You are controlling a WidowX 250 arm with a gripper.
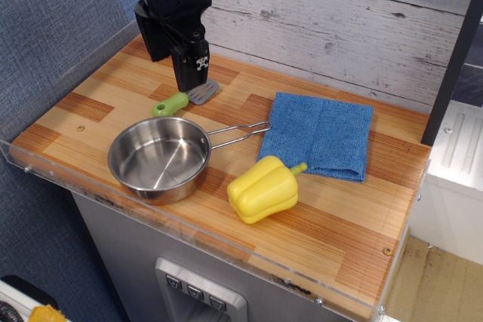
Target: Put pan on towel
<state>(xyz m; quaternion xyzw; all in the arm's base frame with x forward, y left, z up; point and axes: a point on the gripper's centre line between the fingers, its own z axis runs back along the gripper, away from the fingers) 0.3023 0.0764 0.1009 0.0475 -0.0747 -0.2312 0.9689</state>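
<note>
The shiny steel pan (158, 159) sits on the wooden table near the front left, its thin wire-loop handle (240, 133) pointing right toward the towel. The folded blue towel (319, 134) lies flat at the right middle of the table, bare on top. My black gripper (190, 81) hangs at the back left, above and behind the pan, not touching it. Its fingers look close together and hold nothing that I can make out.
A yellow pepper (262, 189) lies in front, between pan and towel. A spatula with a green handle (184, 99) lies just under the gripper. A clear plastic rim (189, 224) runs along the table's front edge. A plank wall stands behind.
</note>
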